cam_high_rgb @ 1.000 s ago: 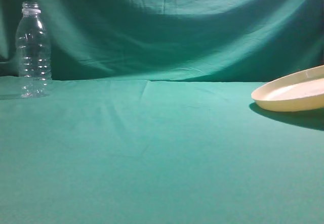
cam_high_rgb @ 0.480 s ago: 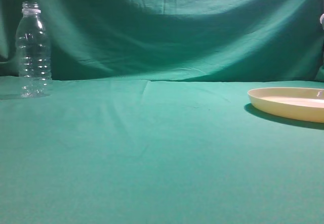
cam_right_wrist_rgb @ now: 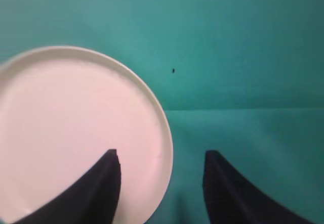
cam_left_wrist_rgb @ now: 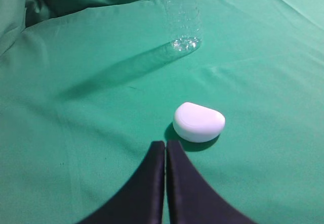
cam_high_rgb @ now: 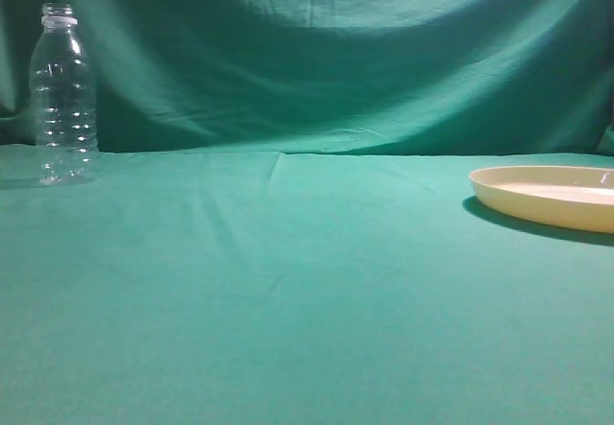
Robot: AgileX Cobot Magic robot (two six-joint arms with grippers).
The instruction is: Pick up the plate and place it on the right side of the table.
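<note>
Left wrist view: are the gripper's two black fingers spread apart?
No, the left gripper has its fingers pressed together, holding nothing.

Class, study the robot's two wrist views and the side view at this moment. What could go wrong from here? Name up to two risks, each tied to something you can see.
1. The right gripper hangs open astride the rim of the plate, one finger over it. Shifting sideways before rising might snag the rim and drag the plate.

2. The plate runs off the exterior view's right edge, so how close it lies to the edge of the table cannot be judged; a nudge might matter.
</note>
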